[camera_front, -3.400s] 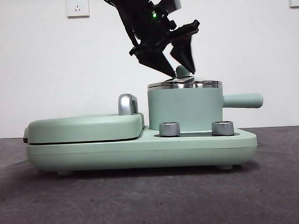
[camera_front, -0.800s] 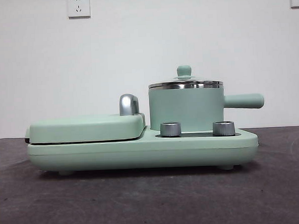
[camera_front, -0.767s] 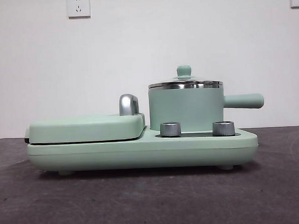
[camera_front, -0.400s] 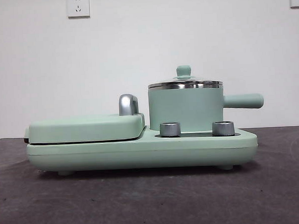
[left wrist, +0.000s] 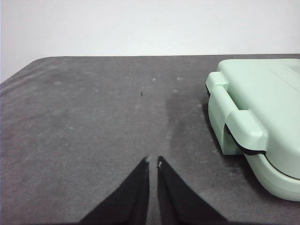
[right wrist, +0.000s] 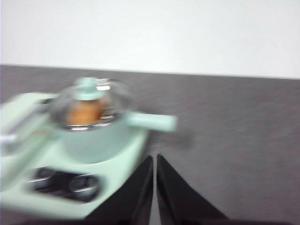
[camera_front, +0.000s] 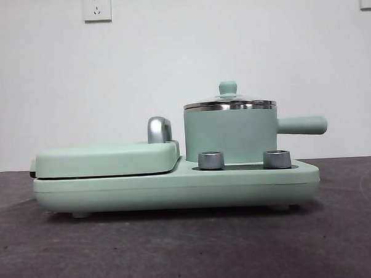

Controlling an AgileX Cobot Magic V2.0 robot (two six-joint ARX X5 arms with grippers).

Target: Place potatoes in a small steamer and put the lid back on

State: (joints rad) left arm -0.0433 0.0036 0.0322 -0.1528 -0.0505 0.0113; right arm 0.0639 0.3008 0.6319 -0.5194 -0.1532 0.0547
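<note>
The mint-green small steamer (camera_front: pixel 230 136) stands on the right half of the green cooker base, its straight handle (camera_front: pixel 302 125) pointing right. The glass lid (camera_front: pixel 229 103) with its green knob (camera_front: pixel 228 88) sits on the steamer. In the blurred right wrist view the orange-brown potato (right wrist: pixel 84 111) shows through the lid (right wrist: pixel 91 101), inside the steamer (right wrist: pixel 93 136). My right gripper (right wrist: pixel 153 158) is shut and empty, apart from the steamer over the bare table. My left gripper (left wrist: pixel 153 161) is shut and empty over the table beside the closed griddle (left wrist: pixel 262 112). Neither arm shows in the front view.
The flat green griddle cover (camera_front: pixel 106 159) lies closed on the left half of the base (camera_front: pixel 175 185), with a steel hinge handle (camera_front: pixel 158 129) behind it. Two steel knobs (camera_front: pixel 211 160) (camera_front: pixel 277 159) sit in front of the steamer. Dark grey table all around.
The gripper that was at the lid's knob 3.7 s ago has gone out of the front view. The lid stays on the steamer. My right gripper is moving now.
</note>
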